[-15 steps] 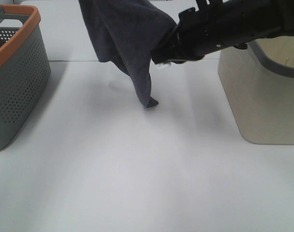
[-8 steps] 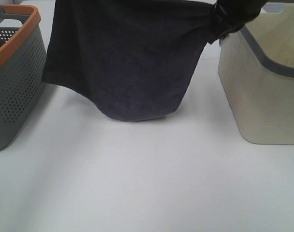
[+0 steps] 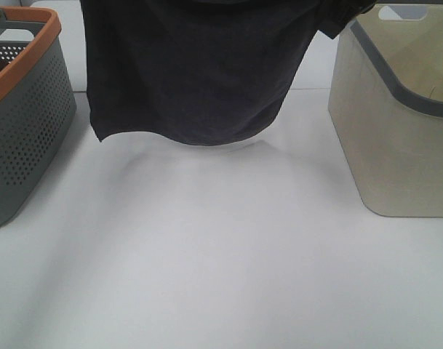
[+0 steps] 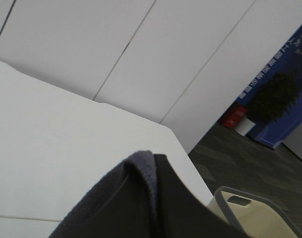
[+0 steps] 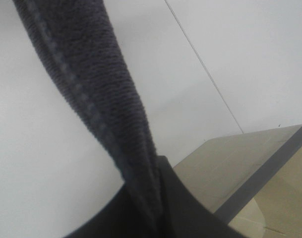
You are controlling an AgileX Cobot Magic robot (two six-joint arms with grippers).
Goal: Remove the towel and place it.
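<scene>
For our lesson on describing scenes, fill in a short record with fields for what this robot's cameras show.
towel: dark, held up and spread, hanging over the white table
left gripper: shut on the towel's edge
right gripper: shut on the towel's edge
left of towel: grey perforated basket, orange rim
right of towel: beige basket, grey rim

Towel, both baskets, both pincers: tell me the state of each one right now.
towel: held in the air, hanging spread between the baskets.
left pincer: shut on the towel's edge.
right pincer: shut on the towel's edge.
grey basket: upright on the table.
beige basket: upright on the table, open top.
</scene>
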